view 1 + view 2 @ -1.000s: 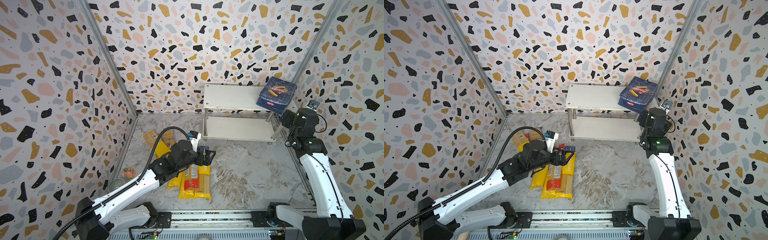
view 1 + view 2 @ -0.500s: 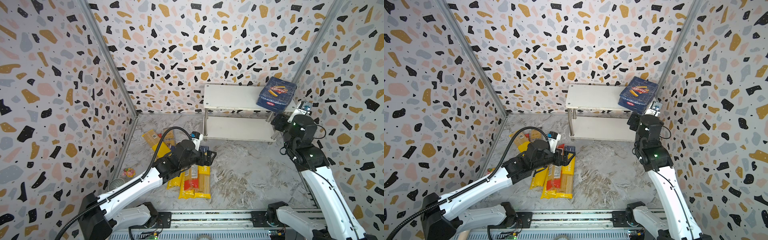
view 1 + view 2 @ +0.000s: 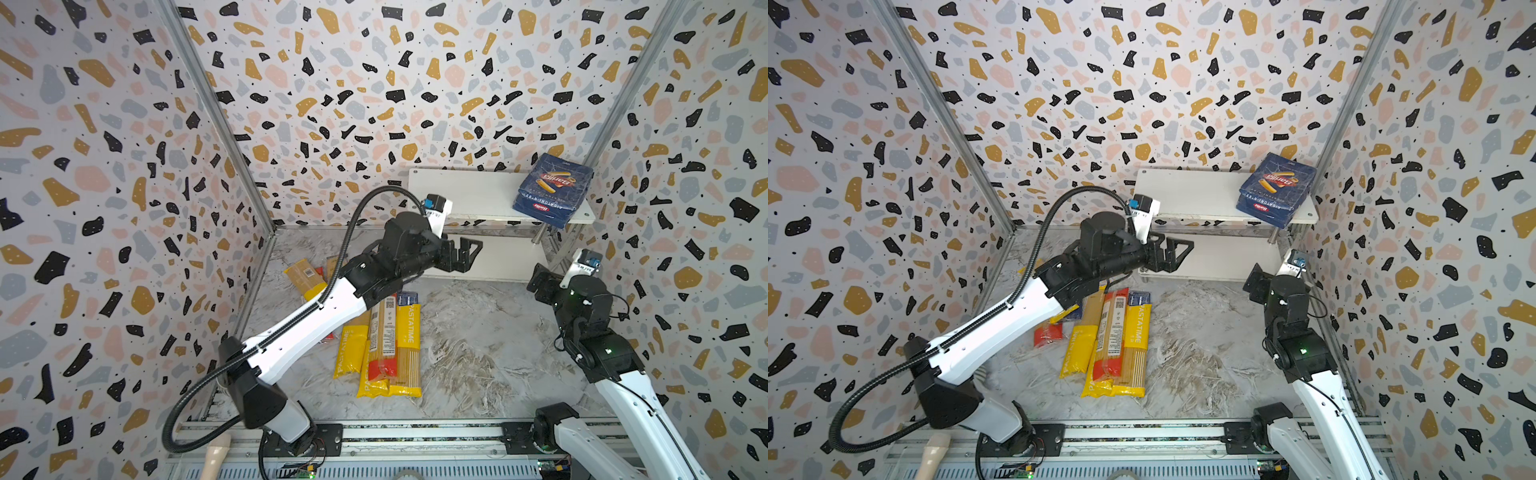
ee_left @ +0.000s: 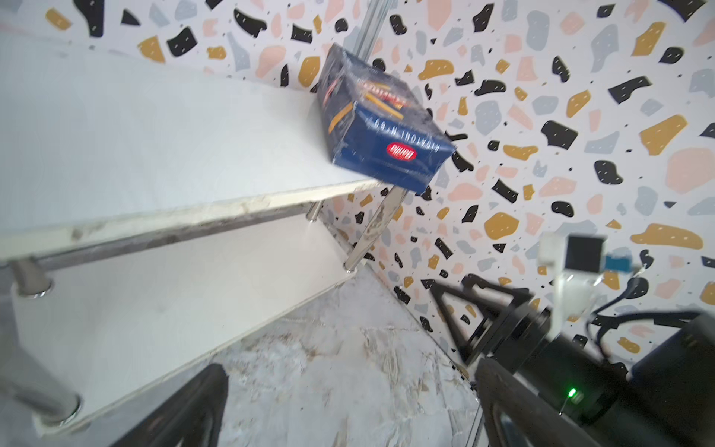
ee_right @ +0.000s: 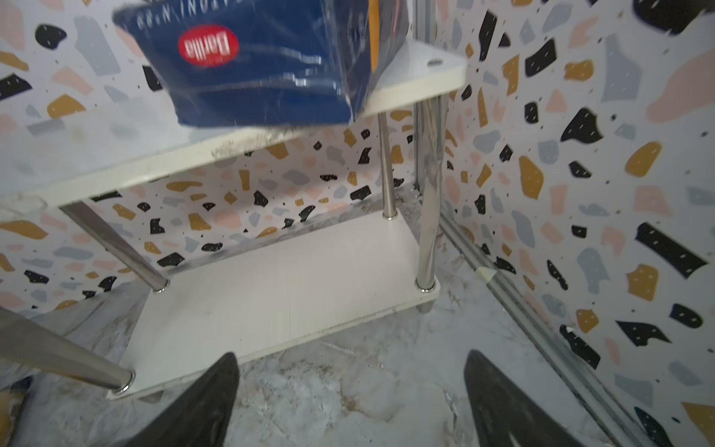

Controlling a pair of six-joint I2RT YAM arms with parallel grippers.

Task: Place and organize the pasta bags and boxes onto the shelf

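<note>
Box of dark blue cardboard (image 3: pixel 552 195), red Barilla logo, overhanging top board of white chrome-legged shelf (image 3: pixel 469 195), yellow plastic spaghetti bags (image 3: pixel 390 345) heaped on marbled floor (image 3: pixel 478 332), left gripper (image 4: pixel 348 367) and right gripper (image 5: pixel 350 354) both spread wide, empty

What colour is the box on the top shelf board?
The box is dark blue, with a red logo; clearest in the right wrist view.
</note>
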